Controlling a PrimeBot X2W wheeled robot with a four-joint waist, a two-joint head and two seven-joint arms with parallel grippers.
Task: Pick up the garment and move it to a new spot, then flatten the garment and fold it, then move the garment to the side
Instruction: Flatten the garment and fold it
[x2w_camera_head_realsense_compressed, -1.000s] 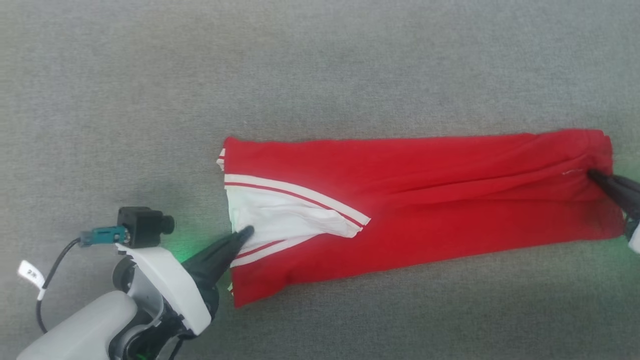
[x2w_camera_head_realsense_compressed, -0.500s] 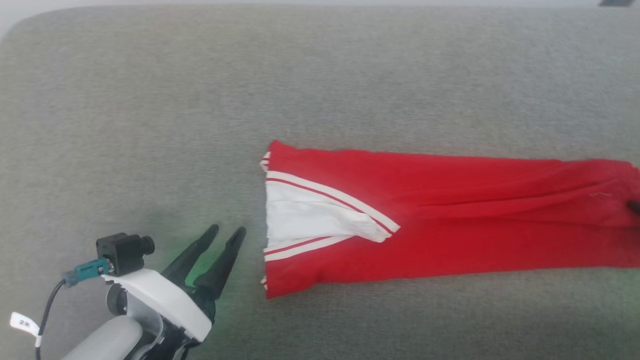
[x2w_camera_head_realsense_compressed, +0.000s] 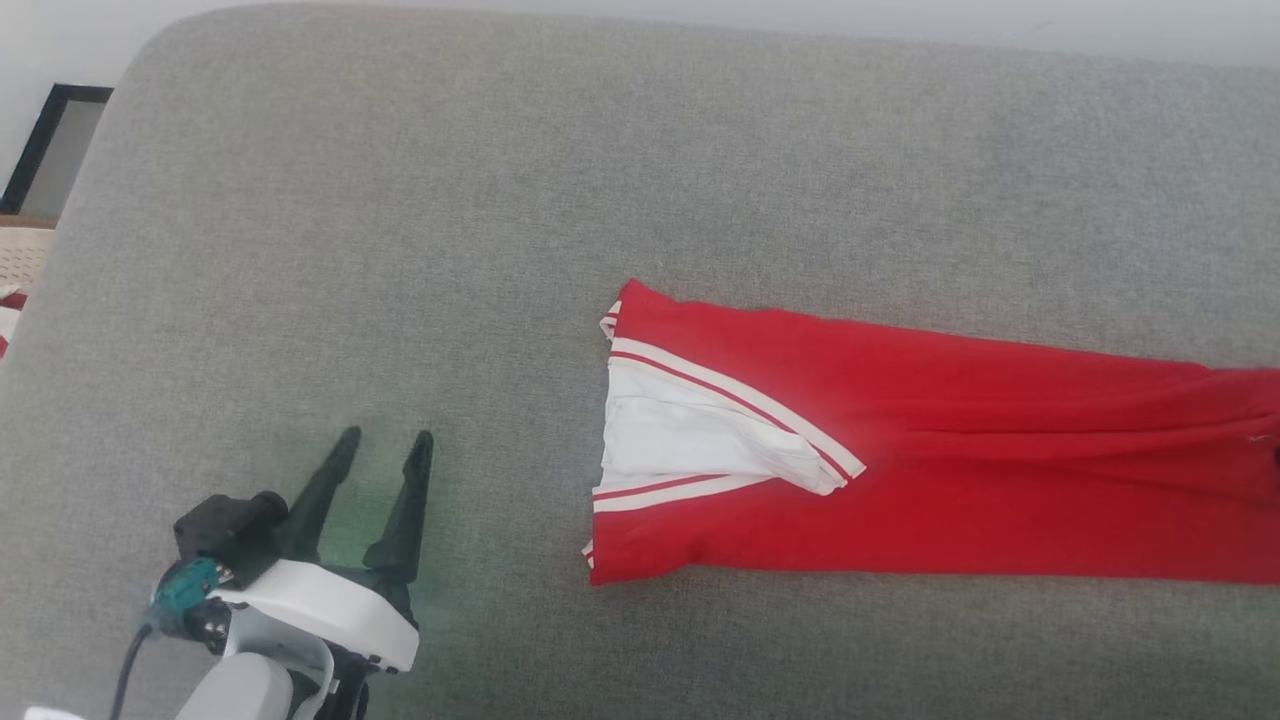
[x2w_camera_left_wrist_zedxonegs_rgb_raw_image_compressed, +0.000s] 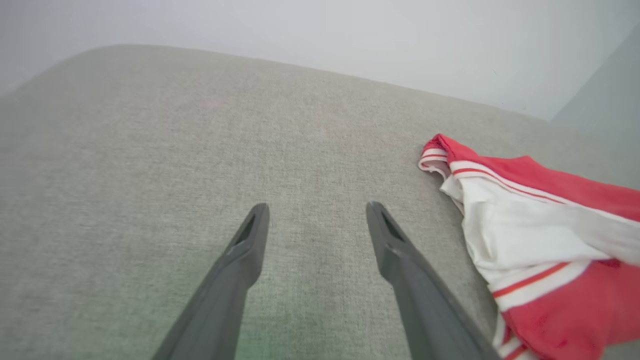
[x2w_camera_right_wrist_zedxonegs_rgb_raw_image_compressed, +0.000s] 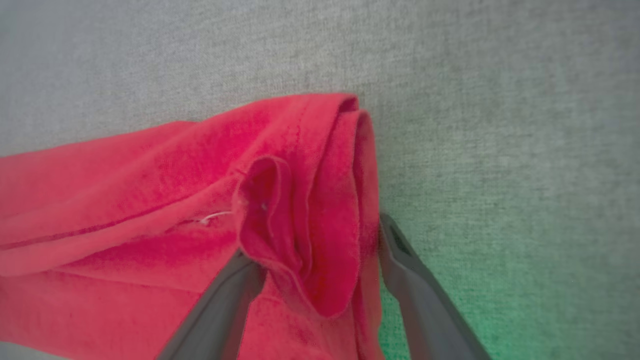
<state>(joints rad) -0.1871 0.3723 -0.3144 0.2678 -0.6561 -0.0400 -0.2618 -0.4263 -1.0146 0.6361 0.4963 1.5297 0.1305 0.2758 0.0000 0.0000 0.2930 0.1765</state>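
— Red garment (x2w_camera_head_realsense_compressed: 1000, 430): where does it lie?
— Folded long across the surface's (x2w_camera_head_realsense_compressed: 400, 200) right half.
— The tools?
— Spread, both: the left tool (x2w_camera_head_realsense_compressed: 388, 436) over bare surface, well apart; the right tool (x2w_camera_right_wrist_zedxonegs_rgb_raw_image_compressed: 320, 240) straddling the garment's bunched end.

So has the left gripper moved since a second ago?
Yes. The left gripper pinched the garment at its white armhole; now it stands open, left of it, grey cushion between. The camera shifted too.

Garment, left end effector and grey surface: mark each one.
garment (x2w_camera_head_realsense_compressed: 1000, 500): head view, red folded body.
left end effector (x2w_camera_head_realsense_compressed: 387, 436): head view, midway between its fingertips.
grey surface (x2w_camera_head_realsense_compressed: 640, 160): head view, bare patch beyond the garment.
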